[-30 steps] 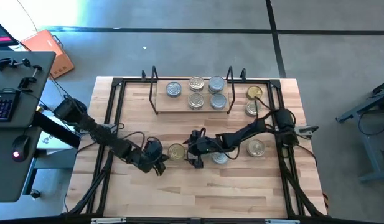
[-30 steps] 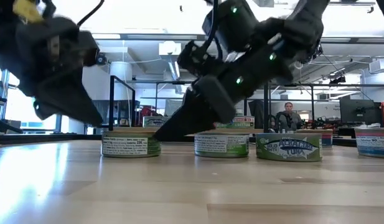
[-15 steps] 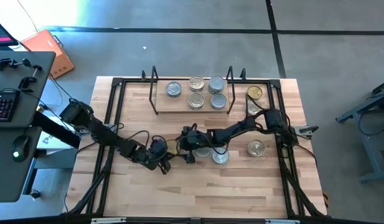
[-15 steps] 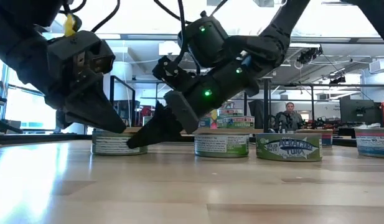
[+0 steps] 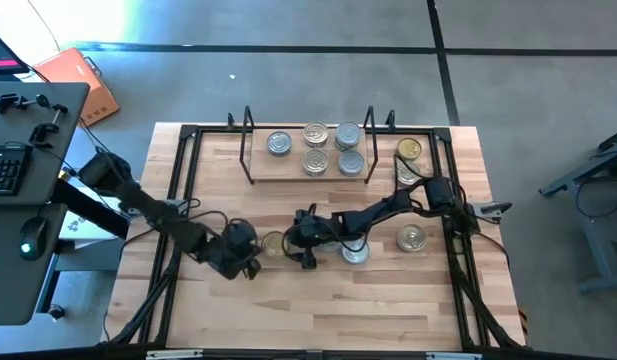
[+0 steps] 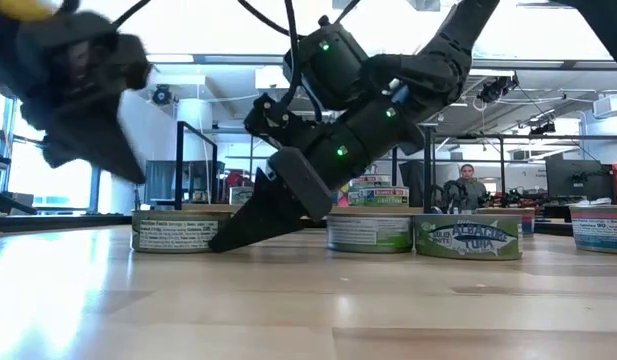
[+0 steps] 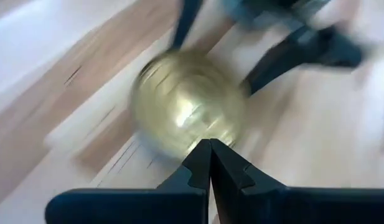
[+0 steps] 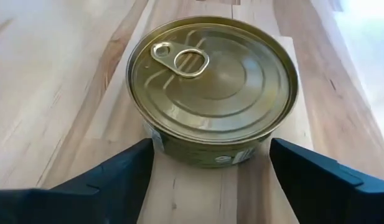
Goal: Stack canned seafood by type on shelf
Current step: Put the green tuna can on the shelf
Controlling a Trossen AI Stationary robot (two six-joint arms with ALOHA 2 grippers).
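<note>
A gold-topped tin [image 8: 213, 87] of canned seafood stands on its base on the table [image 5: 388, 300], left of centre [image 5: 275, 243]. My right gripper [image 8: 210, 152] is open, one finger on each side of the tin, slanting down from the table's right [image 6: 233, 232]. My left gripper [image 7: 210, 149] is shut and empty. It hangs above the table just left of the tin [image 6: 88, 130]. The shelf [image 5: 288, 172] at the far edge carries several tins, silver-topped [image 5: 279, 144] and gold-topped [image 5: 316, 133]. My right gripper has its two fingers [image 8: 132, 171] beside the gold-topped tin's side wall [image 8: 179, 152], slanting down from the table's right. The tin stands upright on the table. Whether the fingers touch the wall I cannot tell.
Loose tins stand on both sides of my right arm: two near the right rail [image 5: 409, 150] [image 5: 406, 173], one farther forward [image 5: 412, 238] and one by the arm [image 5: 354, 252]. Black metal rails [image 5: 183, 180] frame the table. Bare wood lies along the near edge.
My right gripper has gone toward the table's left and lower, and now has the gold-topped tin between its fingers. My left gripper dipped down to the tin's left side, then rose and drew back toward the left. The tin has slid a little leftward.
</note>
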